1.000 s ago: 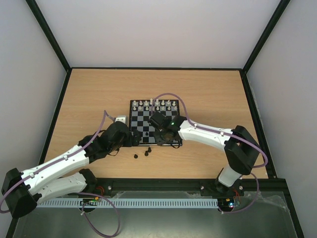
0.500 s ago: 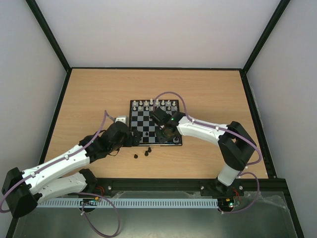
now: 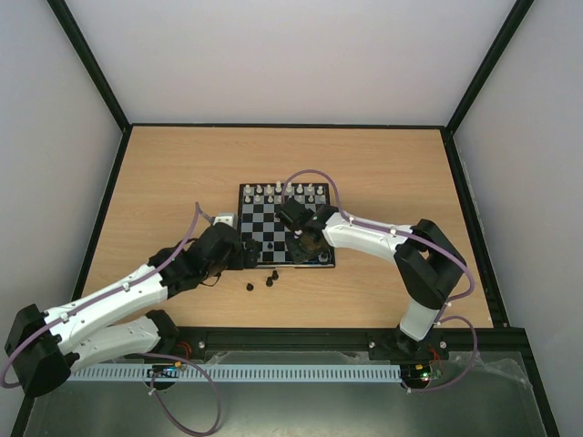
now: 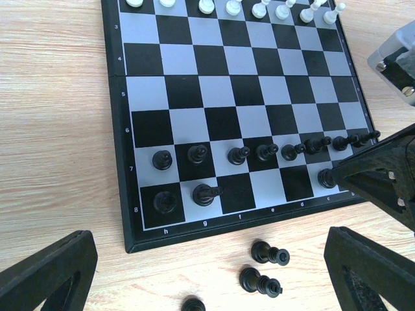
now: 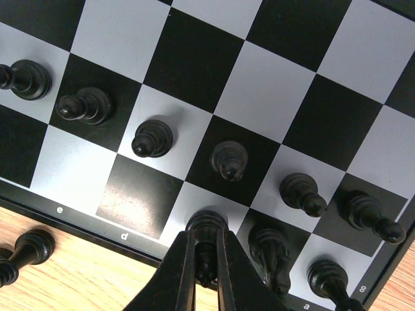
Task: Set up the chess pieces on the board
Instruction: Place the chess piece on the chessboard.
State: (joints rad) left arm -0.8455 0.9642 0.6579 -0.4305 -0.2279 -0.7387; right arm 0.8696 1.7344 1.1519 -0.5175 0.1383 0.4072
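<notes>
Overhead and two close wrist views share the board.

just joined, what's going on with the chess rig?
The right gripper is shut on a black piece at the board's near back rank, around file c. The left gripper hangs open by the near edge, near three loose black pieces on the table. The black pawns and white pieces are lined up.

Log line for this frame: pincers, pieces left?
right pincer: shut on black piece, back row | left pincer: open, empty | off board: three loose pieces
</notes>
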